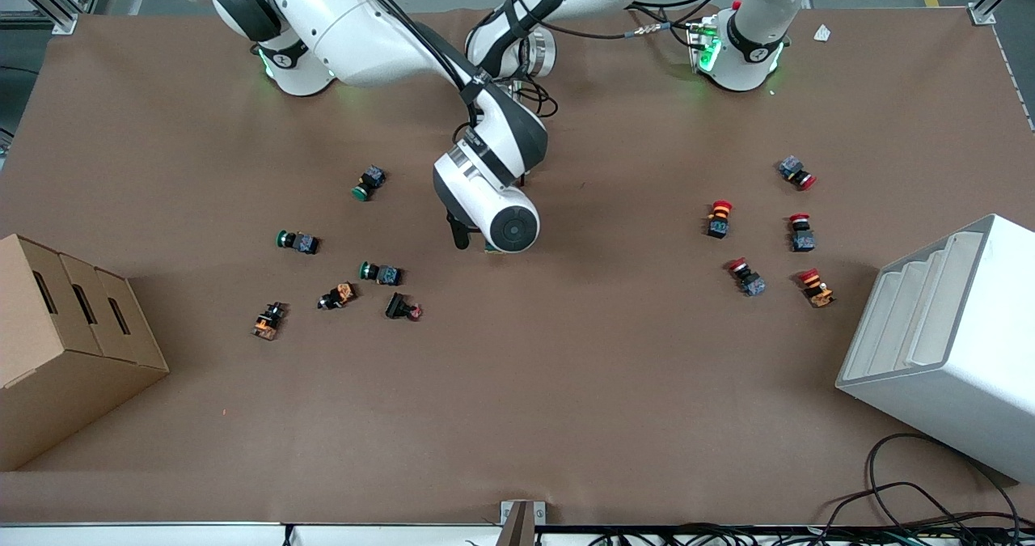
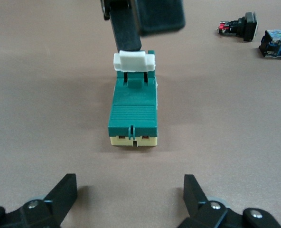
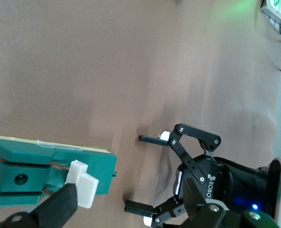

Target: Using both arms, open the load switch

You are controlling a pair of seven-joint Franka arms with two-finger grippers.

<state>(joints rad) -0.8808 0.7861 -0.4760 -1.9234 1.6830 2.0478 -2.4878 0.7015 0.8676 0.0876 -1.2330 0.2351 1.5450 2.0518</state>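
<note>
As I look down from the front camera, I see the right arm [image 1: 380, 36] reaching from its base to the middle of the table [image 1: 517, 400], its wrist covering nearly all of the load switch [image 1: 491, 249]; only a sliver of it peeks out under the wrist. One dark finger of the right gripper [image 1: 459, 232] shows beside the wrist, well above the table. The left arm [image 1: 517, 28] bends in from its base toward the same middle spot, and its gripper is hidden from this camera. Green-capped push buttons [image 1: 372, 182] lie scattered toward the right arm's end of the table, red-capped push buttons [image 1: 720, 218] toward the left arm's end, with a cardboard box [image 1: 65, 344] and a white bin [image 1: 946, 344] at the two ends.

In the left wrist view, I see the load switch [image 2: 133, 111] standing upright on the table, dark green with a cream base and its white lever [image 2: 134, 61] on top. The left gripper [image 2: 131, 199] sits spread wide, just short of the cream base and not touching it. A finger of the right gripper [image 2: 126, 31] is at the lever.

In the right wrist view, the right gripper [image 3: 60, 209] has one visible finger against the white lever [image 3: 83, 190] of the load switch [image 3: 45, 171]; I cannot tell whether it is clamped. The left gripper [image 3: 147, 173] stands apart, fingers wide.
</note>
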